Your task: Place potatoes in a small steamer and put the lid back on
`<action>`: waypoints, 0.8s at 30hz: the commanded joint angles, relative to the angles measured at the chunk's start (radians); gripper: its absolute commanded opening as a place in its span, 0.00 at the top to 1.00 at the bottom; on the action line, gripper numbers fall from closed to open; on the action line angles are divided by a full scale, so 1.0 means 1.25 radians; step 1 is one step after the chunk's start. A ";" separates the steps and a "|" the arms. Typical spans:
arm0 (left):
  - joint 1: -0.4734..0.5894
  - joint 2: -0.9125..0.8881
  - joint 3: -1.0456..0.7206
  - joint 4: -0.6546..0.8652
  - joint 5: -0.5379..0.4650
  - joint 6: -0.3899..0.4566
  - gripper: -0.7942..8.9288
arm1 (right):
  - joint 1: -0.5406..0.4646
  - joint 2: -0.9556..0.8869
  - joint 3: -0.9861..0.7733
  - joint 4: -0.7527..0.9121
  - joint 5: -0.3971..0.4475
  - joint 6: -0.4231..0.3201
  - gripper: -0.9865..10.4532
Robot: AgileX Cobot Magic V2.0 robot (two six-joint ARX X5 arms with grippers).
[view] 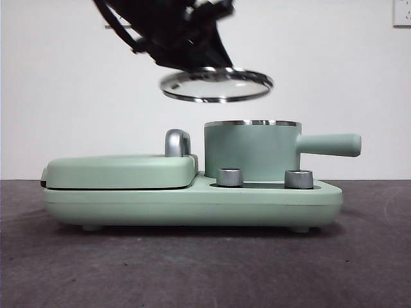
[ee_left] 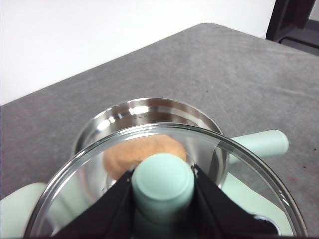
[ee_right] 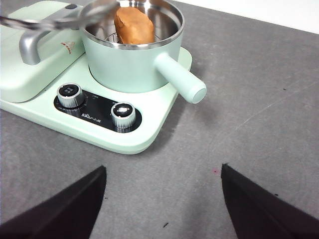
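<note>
The mint green small steamer (view: 252, 154) stands on its base with its straight side handle (view: 331, 145) pointing right. The orange-brown potato (ee_right: 133, 26) lies inside it and also shows through the lid glass in the left wrist view (ee_left: 142, 153). My left gripper (ee_left: 162, 191) is shut on the mint knob (ee_left: 162, 180) of the lid (view: 217, 85). It holds the lid slightly tilted in the air, a little above the pot and somewhat to its left. My right gripper (ee_right: 162, 199) is open and empty, back from the appliance over the grey table.
The flat mint griddle (view: 122, 170) with a chrome handle (view: 178, 142) sits left of the pot on the same base (view: 192, 205). Two steel knobs (view: 230, 177) (view: 298, 178) stand at the base's front. Grey table lies all around.
</note>
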 commanded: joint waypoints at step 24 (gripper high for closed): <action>0.013 0.305 0.285 0.057 0.002 0.053 0.90 | 0.008 0.003 0.001 0.007 0.005 0.014 0.60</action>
